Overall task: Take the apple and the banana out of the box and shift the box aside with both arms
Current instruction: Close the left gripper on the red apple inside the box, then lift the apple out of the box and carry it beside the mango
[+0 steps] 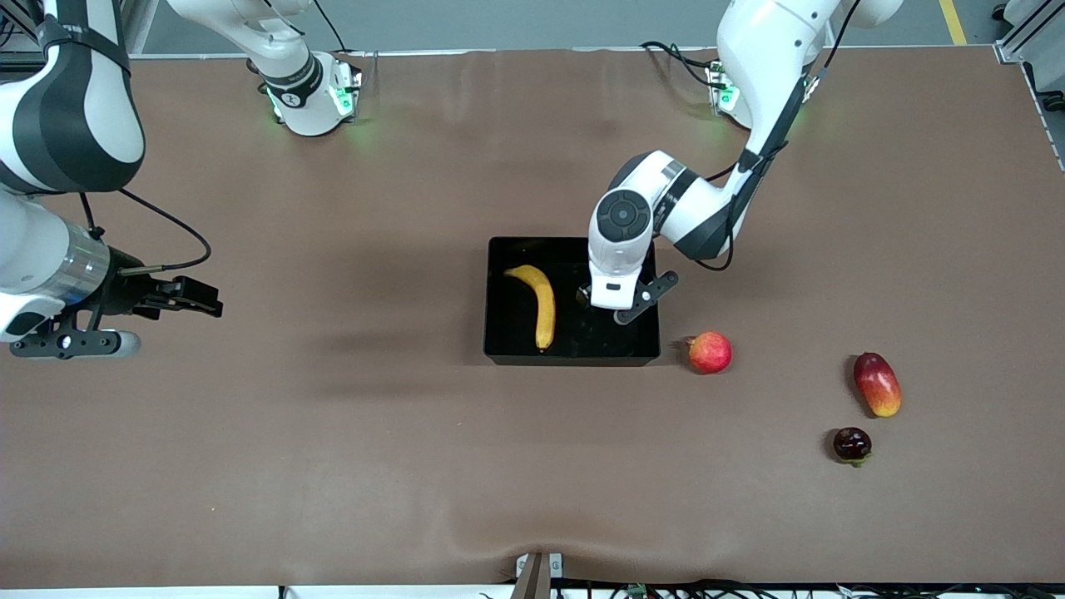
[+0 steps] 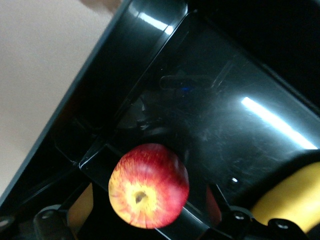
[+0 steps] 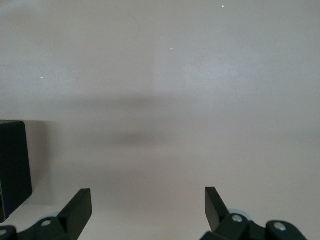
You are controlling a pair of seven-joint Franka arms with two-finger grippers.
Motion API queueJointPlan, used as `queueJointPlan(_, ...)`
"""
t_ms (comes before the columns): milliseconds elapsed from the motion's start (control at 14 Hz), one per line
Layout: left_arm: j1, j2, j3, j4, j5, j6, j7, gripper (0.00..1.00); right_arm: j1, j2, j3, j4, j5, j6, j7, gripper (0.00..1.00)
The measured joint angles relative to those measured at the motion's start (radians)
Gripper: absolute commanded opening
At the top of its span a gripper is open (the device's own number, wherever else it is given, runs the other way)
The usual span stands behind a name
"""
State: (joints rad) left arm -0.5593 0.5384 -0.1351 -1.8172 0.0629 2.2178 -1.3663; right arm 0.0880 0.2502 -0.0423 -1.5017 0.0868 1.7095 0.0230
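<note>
Over the box [image 1: 499, 349], the left gripper [image 1: 601, 306] is mostly hidden by its wrist; only the left wrist view shows the apple [image 2: 148, 185] near its open fingers. Banana [image 1: 539, 304] lies inside the box. Right gripper [image 3: 148, 210] waits over bare desk [image 1: 333, 433], fingers spread wide.

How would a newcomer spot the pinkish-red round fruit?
Find the black bin mid-table. Beside it, toward the left arm's end, lies the round pinkish-red fruit. The oblong mango and small dark fruit lie much farther from the bin.
</note>
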Motion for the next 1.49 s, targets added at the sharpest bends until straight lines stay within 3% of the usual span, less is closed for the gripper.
queueJointPlan(214,-0.001,0.025,-0.001,0.003,0.000,0.000,0.000,1.00,0.009,0.001,0.000,0.000,0.001,0.001,0.000,1.00)
queueJointPlan(285,-0.002,0.029,-0.001,0.004,0.000,0.000,0.000,0.74,0.010,0.002,0.000,0.000,0.001,0.001,0.001,1.00)
queueJointPlan(356,-0.002,0.032,-0.001,0.006,0.000,0.002,0.000,0.34,0.010,0.002,0.000,0.000,0.001,0.001,0.001,1.00)
queueJointPlan(427,-0.002,0.034,-0.001,0.008,0.000,0.003,0.000,0.03,0.010,0.002,0.000,0.000,0.001,0.001,0.001,1.00)
queueJointPlan(997,0.003,0.000,0.002,0.109,0.000,-0.012,0.012,0.00,0.028,0.056,0.005,-0.002,0.003,0.026,0.001,1.00)
queueJointPlan(1281,0.026,-0.093,0.023,0.256,0.000,-0.220,0.078,0.00,0.068,0.113,0.006,-0.002,0.003,0.044,0.002,1.00)
queueJointPlan(1495,0.110,-0.168,0.030,0.316,0.000,-0.324,0.182,0.00,0.081,0.116,0.006,0.008,0.003,0.050,0.003,1.00)
